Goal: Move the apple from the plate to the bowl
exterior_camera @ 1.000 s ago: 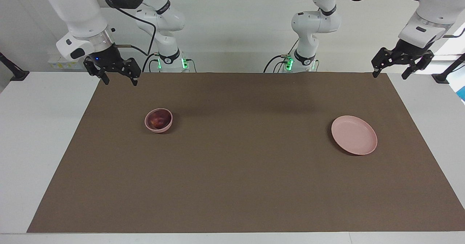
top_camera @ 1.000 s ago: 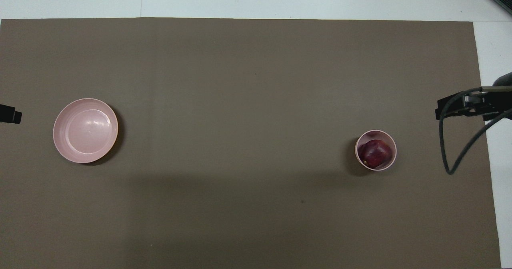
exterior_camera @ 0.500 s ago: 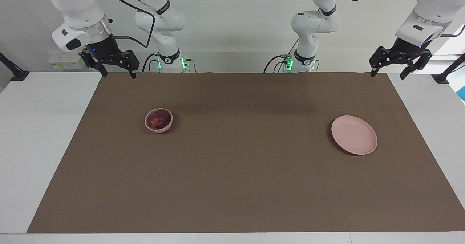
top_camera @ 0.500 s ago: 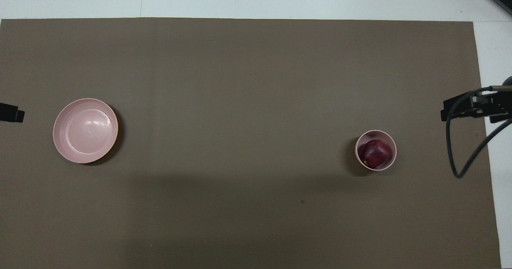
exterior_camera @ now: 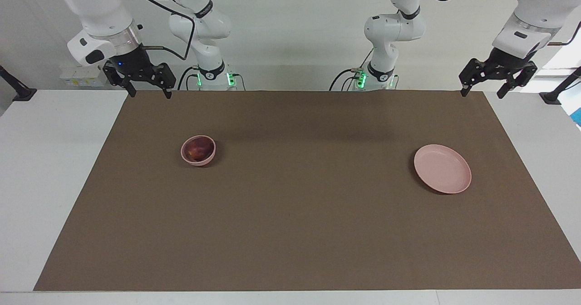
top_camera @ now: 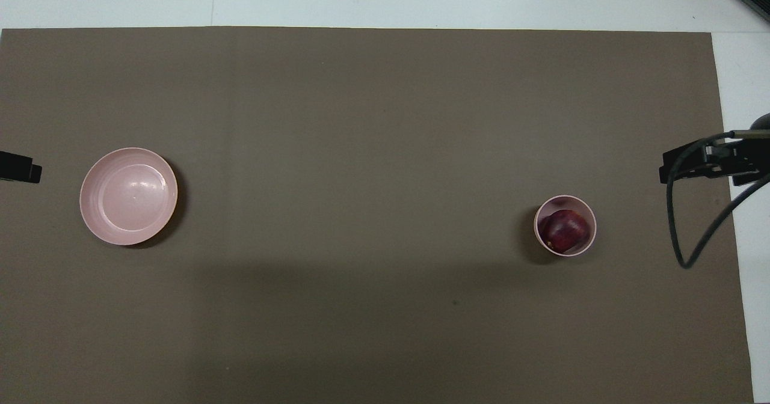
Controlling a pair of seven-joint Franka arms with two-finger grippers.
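Note:
The dark-red apple [exterior_camera: 197, 150] lies inside the small deep pink bowl [exterior_camera: 202, 161], toward the right arm's end of the brown mat. In the overhead view the apple [top_camera: 565, 230] fills most of the bowl [top_camera: 594, 226]. The flat pink plate [exterior_camera: 442, 169] is bare, toward the left arm's end; it also shows in the overhead view [top_camera: 129, 196]. My right gripper [exterior_camera: 149, 95] hangs open and empty over the mat's corner at the robots' edge. My left gripper [exterior_camera: 480, 95] hangs open and empty over the mat's other corner at the robots' edge.
The brown mat [exterior_camera: 308, 205] covers most of the white table [exterior_camera: 50, 169]. A black cable [top_camera: 692, 223] loops down from the right arm over the mat's end beside the bowl.
My right gripper has barely moved over the mat's corner. My left gripper has stayed at the same height. Apple, bowl and plate have not moved.

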